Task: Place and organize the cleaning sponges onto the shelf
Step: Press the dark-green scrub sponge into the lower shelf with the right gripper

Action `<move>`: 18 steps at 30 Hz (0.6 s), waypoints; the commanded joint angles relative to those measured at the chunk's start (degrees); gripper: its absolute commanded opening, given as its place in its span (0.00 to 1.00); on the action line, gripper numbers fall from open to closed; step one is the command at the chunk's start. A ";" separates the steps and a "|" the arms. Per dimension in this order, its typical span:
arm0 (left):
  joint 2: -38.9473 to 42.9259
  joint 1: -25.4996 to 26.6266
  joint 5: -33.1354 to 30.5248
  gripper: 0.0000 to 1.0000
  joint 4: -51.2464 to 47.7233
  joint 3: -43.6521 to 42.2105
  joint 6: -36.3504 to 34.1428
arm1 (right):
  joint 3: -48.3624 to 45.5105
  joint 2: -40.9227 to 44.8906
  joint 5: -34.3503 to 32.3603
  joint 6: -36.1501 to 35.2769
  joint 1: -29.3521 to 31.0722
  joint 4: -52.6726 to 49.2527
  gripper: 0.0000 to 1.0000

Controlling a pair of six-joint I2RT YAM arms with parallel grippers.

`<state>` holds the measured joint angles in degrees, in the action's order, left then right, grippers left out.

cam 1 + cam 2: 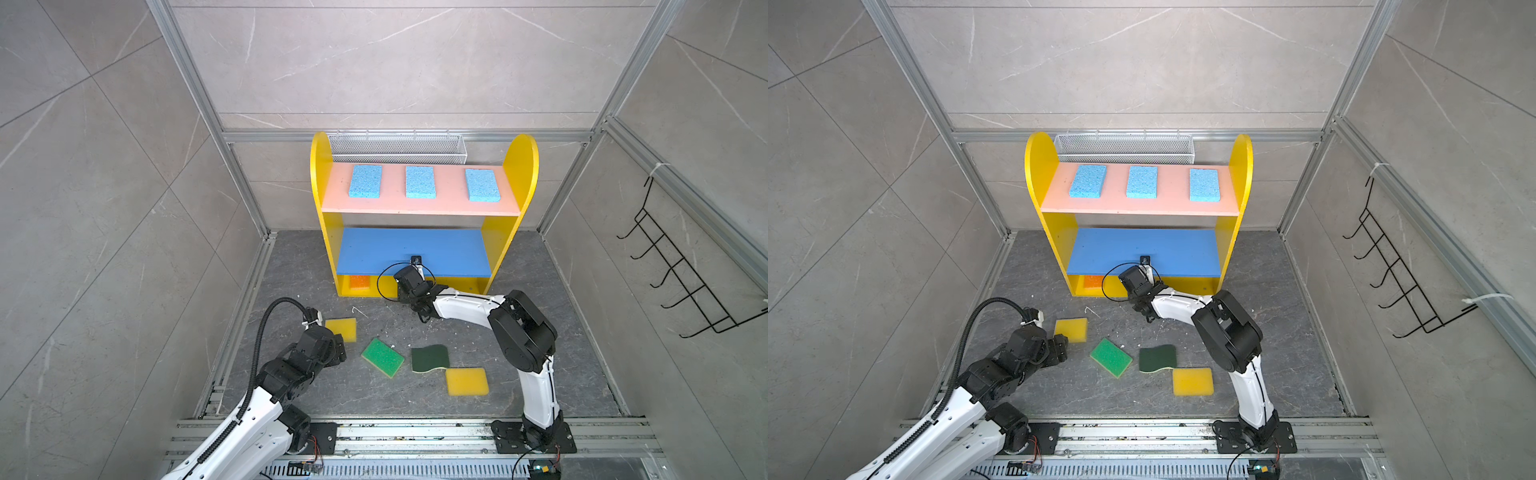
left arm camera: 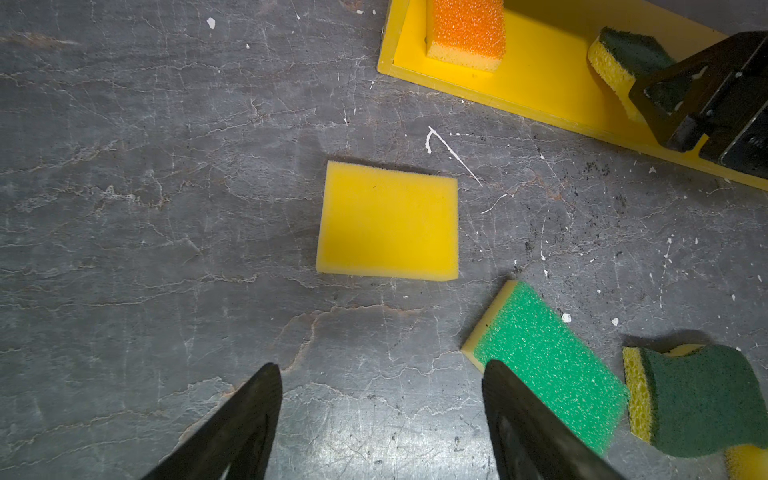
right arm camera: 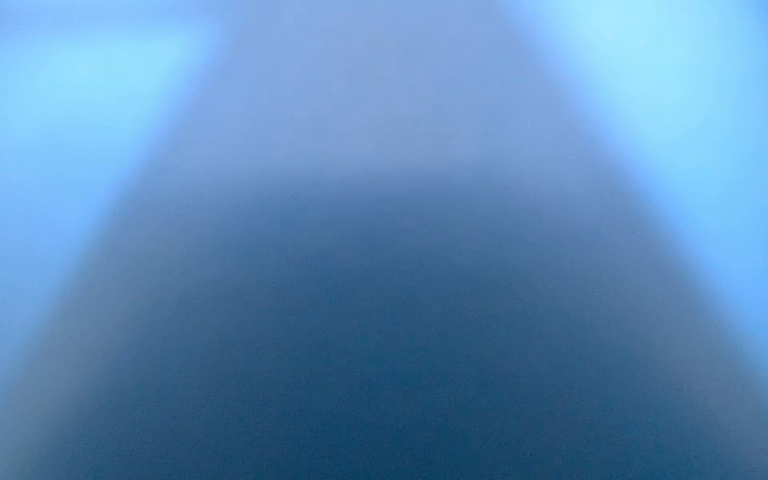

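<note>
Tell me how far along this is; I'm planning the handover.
Done: three blue sponges on the pink top board, orange sponge on the bottom tier. In hand: right gripper at a dark scourer on that tier. Remaining: two yellow sponges, green sponge, second scourer on the floor; left gripper open nearby.

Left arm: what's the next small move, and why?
Probably ease the left gripper forward and down to straddle the yellow sponge in front of it. Its jaws are open and empty. The sponge lies flat on the floor just ahead of the fingertips, untouched. The right arm is busy at the bottom of the shelf, well away from this sponge.
</note>
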<state>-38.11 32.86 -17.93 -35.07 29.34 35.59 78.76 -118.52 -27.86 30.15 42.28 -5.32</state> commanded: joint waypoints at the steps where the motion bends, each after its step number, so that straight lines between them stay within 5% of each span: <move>1: 0.82 0.18 -0.97 0.79 -1.46 1.95 0.01 | -0.17 -2.64 2.23 -0.27 -0.40 -6.01 0.72; 18: 3.32 0.18 -0.52 0.79 -4.35 3.00 0.56 | -1.29 -0.77 6.06 -0.84 -0.18 -4.79 0.78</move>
<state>-35.57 32.86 -17.91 -38.35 30.06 35.64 78.74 -118.50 -25.80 29.74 42.11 -4.62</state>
